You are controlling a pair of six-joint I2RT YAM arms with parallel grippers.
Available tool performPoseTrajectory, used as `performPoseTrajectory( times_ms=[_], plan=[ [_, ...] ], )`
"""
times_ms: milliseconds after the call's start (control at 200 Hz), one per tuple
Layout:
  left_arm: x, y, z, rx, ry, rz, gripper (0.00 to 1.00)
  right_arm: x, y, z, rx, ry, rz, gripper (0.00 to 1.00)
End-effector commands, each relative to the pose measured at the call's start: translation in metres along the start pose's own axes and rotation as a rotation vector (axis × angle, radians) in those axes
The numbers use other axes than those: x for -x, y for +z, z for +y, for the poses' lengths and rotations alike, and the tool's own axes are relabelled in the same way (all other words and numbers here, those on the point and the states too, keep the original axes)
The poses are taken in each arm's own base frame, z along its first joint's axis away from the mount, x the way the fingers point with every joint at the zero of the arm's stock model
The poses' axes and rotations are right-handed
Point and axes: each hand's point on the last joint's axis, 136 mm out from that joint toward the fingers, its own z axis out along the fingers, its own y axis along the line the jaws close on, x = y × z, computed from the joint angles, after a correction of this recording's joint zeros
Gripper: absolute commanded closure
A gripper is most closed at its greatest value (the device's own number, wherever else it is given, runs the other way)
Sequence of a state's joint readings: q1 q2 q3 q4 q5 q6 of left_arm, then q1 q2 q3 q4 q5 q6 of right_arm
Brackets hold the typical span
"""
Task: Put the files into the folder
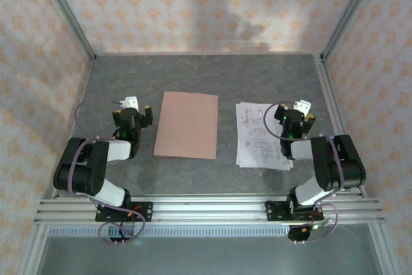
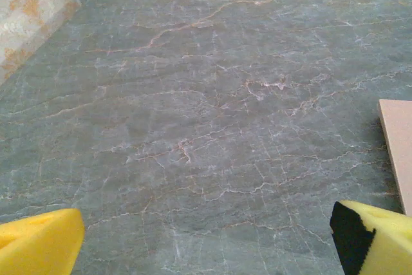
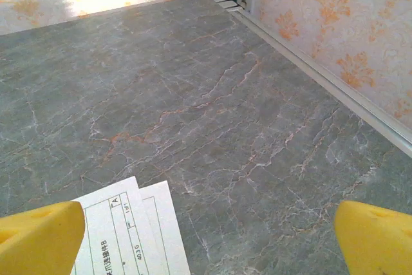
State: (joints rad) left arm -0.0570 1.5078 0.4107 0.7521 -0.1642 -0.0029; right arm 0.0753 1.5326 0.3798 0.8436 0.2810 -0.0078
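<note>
The folder [image 1: 187, 125] is a pinkish-brown card rectangle lying shut and flat at the table's middle; its edge [image 2: 398, 140] shows at the right of the left wrist view. The files [image 1: 257, 134] are white printed sheets, slightly fanned, lying to the folder's right; their corners [image 3: 129, 230] reach in at the lower left of the right wrist view. My left gripper [image 1: 131, 102] [image 2: 206, 249] hovers open left of the folder, with bare table between its yellow fingertips [image 2: 35, 243]. My right gripper [image 1: 300, 105] [image 3: 206, 243] stands open at the files' far right corner, holding nothing.
The grey marble tabletop [image 1: 206, 75] is boxed in by wallpapered walls and an aluminium frame, with a rail along the right side [image 3: 322, 75] and rails across the near edge [image 1: 206, 207]. Both arm bases sit on those near rails.
</note>
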Motion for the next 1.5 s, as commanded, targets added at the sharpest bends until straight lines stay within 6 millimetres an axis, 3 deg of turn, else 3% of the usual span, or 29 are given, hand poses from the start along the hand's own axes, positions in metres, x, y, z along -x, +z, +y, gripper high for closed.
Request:
performPoseTrajectory(
  times_ms=[0,746,811,871,936,991,1061,1101,1131,1166,1201,1256,1341,1426,1491],
  plan=[
    [0.009,0.000,0.003,0.015,-0.016,-0.021,0.00,0.007,0.001,-0.003,-0.019,0.020,-0.014,0.00],
    [0.011,-0.001,0.004,0.020,-0.015,-0.030,0.00,0.008,0.001,-0.003,-0.018,0.019,-0.017,0.00],
    [0.027,-0.010,0.008,0.074,0.001,-0.017,0.00,0.011,-0.005,0.000,0.013,0.013,-0.021,0.01],
    [0.058,-0.023,0.019,0.139,-0.026,0.018,0.00,0.027,-0.014,0.001,0.002,-0.003,-0.071,0.01],
    [0.090,-0.037,0.020,0.137,-0.057,0.003,0.00,0.053,-0.028,-0.002,-0.053,-0.010,-0.055,0.01],
    [0.123,-0.053,0.022,0.144,-0.095,-0.042,0.00,0.088,-0.040,-0.002,-0.058,0.031,-0.052,0.01],
    [0.161,-0.073,0.019,0.116,-0.165,-0.062,0.00,0.130,-0.060,-0.007,-0.088,0.182,-0.006,0.01],
    [0.173,-0.081,0.015,0.085,-0.240,-0.024,0.00,0.143,-0.069,-0.011,-0.120,0.270,0.049,0.01],
    [0.177,-0.087,0.013,0.068,-0.327,0.015,0.00,0.141,-0.076,-0.019,-0.178,0.363,0.100,0.01],
    [0.172,-0.087,0.008,0.032,-0.418,0.076,0.00,0.136,-0.078,-0.026,-0.228,0.467,0.145,0.00],
    [0.167,-0.084,-0.005,-0.048,-0.512,0.123,0.00,0.134,-0.075,-0.015,-0.157,0.499,0.214,0.01],
    [0.164,-0.079,-0.023,-0.181,-0.580,0.205,0.00,0.133,-0.076,0.011,-0.032,0.485,0.312,0.18],
    [0.148,-0.093,-0.032,-0.128,-0.507,0.330,0.00,0.135,-0.094,0.039,0.042,0.475,0.370,0.33],
    [0.117,-0.105,-0.035,-0.096,-0.441,0.453,0.00,0.133,-0.119,0.070,0.105,0.416,0.392,0.33],
    [0.091,-0.104,-0.038,-0.096,-0.428,0.553,0.01,0.119,-0.134,0.095,0.160,0.375,0.449,0.31]
  ],
)
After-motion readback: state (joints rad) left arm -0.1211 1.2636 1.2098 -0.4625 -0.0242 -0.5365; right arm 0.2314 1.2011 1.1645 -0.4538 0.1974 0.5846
